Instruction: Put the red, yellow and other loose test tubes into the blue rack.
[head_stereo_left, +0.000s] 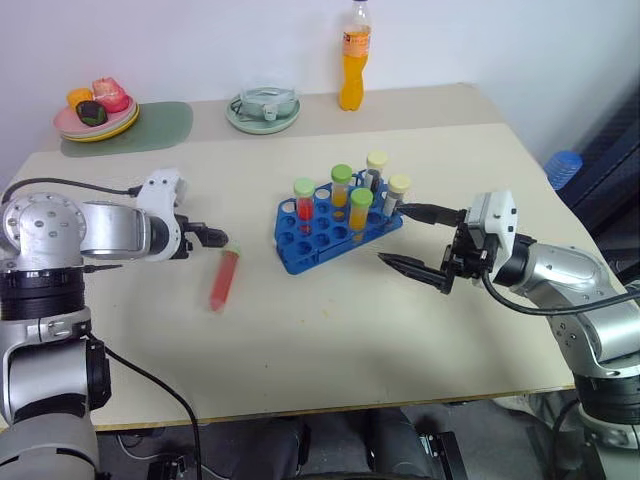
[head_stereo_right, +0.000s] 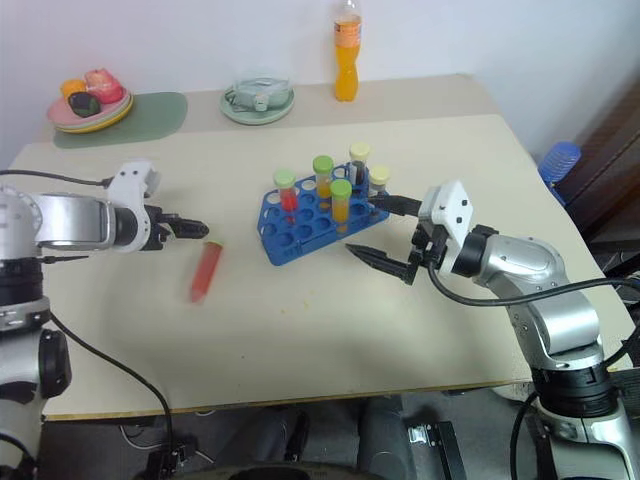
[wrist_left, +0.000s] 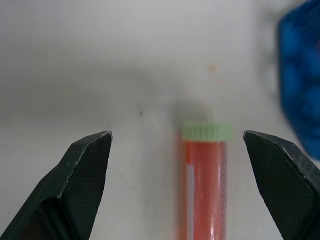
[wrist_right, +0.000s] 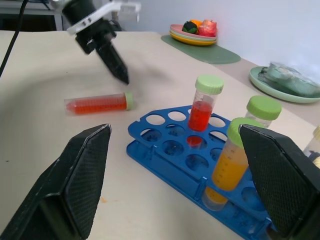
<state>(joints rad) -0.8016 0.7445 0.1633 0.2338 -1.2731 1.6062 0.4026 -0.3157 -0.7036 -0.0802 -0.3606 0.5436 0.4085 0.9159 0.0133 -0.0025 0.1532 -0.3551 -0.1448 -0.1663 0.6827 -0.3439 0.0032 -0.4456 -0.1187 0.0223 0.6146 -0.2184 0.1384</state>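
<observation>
Your left gripper hangs just above the desk with its fingers spread wide and nothing between them. A red tube with a green cap lies flat on the desk right below it, at about 5 o'clock from the fingertips, cap end nearest them.

At 3 o'clock from that tube sits the blue rack, with five tubes standing upright in it: one red, two orange-yellow with green caps, and two with cream caps.

Your right gripper is at 3 o'clock of the rack, pointing toward it, fingers wide apart and empty.

Far back on the desk, around 12 o'clock, you have an orange bottle, a pale green dish and a plate of food.
</observation>
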